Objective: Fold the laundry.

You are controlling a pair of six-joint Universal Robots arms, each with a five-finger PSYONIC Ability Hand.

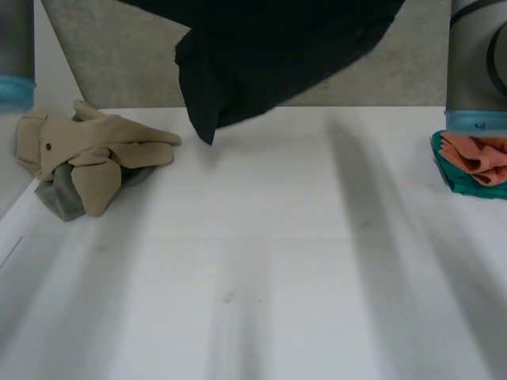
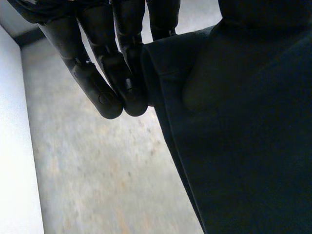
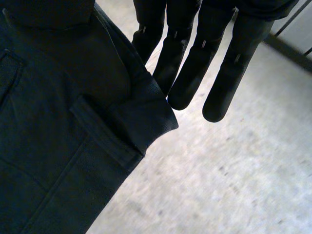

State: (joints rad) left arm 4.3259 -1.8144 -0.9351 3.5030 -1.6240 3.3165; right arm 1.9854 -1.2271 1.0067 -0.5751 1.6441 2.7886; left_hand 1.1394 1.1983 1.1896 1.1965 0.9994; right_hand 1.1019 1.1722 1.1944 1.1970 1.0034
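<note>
The left hand (image 2: pixel 100 73) and right hand (image 3: pixel 195 68) each pinch a hanging black cloth (image 1: pixel 261 63). A heap of tan clothes (image 1: pixel 95 154) and a heap of orange and green clothes (image 1: pixel 474 162) sit at the white counter's (image 1: pixel 277 237) side edges.

White tbl (image 1: pixel 277 261); grey speckled backdrop (image 1: pixel 119 55) beyond; white wall (image 2: pixel 14 146) adj.

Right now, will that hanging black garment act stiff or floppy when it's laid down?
Probably floppy: the black garment hangs in loose folds, one corner drooping above the table. Its doubled hem looks thick, so that edge may drop more heavily and bunch.
</note>
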